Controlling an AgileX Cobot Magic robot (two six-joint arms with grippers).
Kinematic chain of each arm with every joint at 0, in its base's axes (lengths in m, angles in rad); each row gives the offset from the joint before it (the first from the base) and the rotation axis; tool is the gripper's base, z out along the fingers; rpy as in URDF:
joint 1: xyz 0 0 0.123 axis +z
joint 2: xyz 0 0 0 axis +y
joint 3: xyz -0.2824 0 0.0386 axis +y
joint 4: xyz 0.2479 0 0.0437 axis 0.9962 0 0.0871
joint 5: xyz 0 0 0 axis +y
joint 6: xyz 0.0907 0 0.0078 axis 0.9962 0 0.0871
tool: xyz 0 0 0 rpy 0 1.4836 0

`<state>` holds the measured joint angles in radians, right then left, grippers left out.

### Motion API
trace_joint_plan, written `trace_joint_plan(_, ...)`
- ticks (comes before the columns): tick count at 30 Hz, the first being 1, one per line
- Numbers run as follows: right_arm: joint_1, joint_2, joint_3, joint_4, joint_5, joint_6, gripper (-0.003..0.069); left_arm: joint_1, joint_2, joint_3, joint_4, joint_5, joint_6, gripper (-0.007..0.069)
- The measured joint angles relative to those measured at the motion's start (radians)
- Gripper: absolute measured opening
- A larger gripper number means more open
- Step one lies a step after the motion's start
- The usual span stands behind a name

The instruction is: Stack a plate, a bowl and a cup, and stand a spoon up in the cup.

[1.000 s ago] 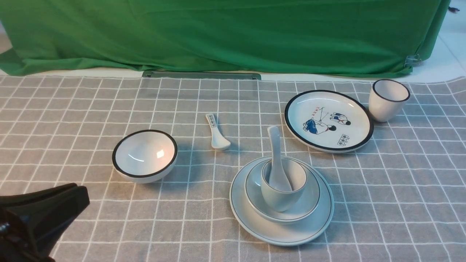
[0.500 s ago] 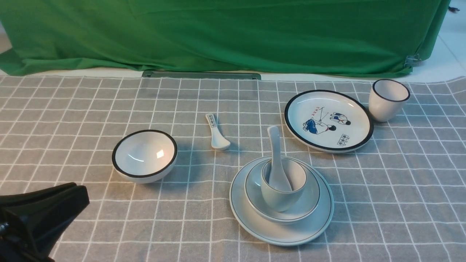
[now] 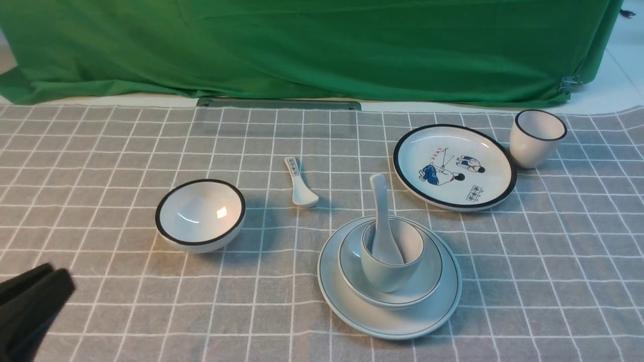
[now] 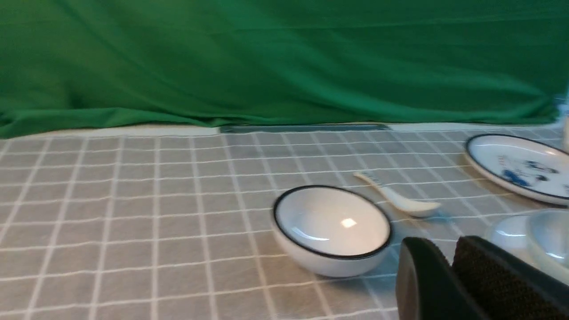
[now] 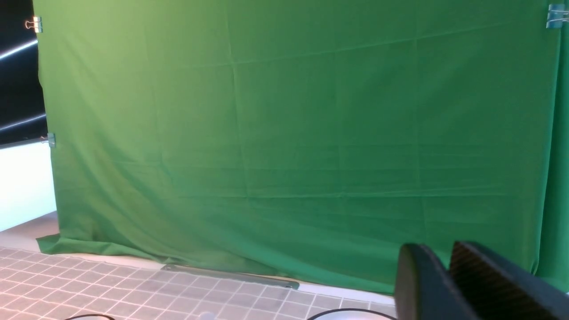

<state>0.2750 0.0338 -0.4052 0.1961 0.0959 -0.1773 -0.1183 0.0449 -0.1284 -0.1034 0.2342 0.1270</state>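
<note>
The plain pale plate (image 3: 436,312) lies on the checked cloth right of centre. The shallow bowl (image 3: 428,280) sits in it, and the small grey-white cup (image 3: 383,277) stands in the bowl. The white spoon (image 3: 381,211) stands in the cup, its handle leaning up and away from me. My left gripper (image 3: 60,275) is raised at the near left corner, far from the stack. In its wrist view the left gripper (image 4: 449,250) has its fingers together with nothing between them. My right gripper (image 5: 441,252) shows only in its wrist view, raised, facing the green backdrop, fingers slightly apart and empty.
A black-rimmed bowl (image 3: 200,215) stands left of centre, with a print-handled spoon (image 3: 300,184) lying beyond it. A cartoon plate (image 3: 454,166) and a black-rimmed cup (image 3: 536,137) are at the far right. The green cloth (image 3: 322,50) closes off the back.
My left gripper has drawn back toward the near left corner and shows less in the front view. The stack and the other dishes have not moved.
</note>
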Motion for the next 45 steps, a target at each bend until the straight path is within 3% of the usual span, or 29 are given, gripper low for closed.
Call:
trace_joint_plan(8, 0.0, 0.0, 0.0, 0.0, 0.0, 0.0, 0.0159, 0.17, -0.043, 0.129, -0.004, -0.002, 0.006, 0.0088)
trace_joint_plan(17, 0.0, 0.0, 0.0, 0.0, 0.0, 0.0, 0.018, 0.108, -0.043, 0.134, 0.0, -0.004, 0.008, 0.0097)
trace_joint_plan(45, 0.0, 0.0, 0.0, -0.014, 0.0, -0.004, 0.0235, 0.108, -0.043, 0.135, 0.034, -0.005, 0.011, 0.0117)
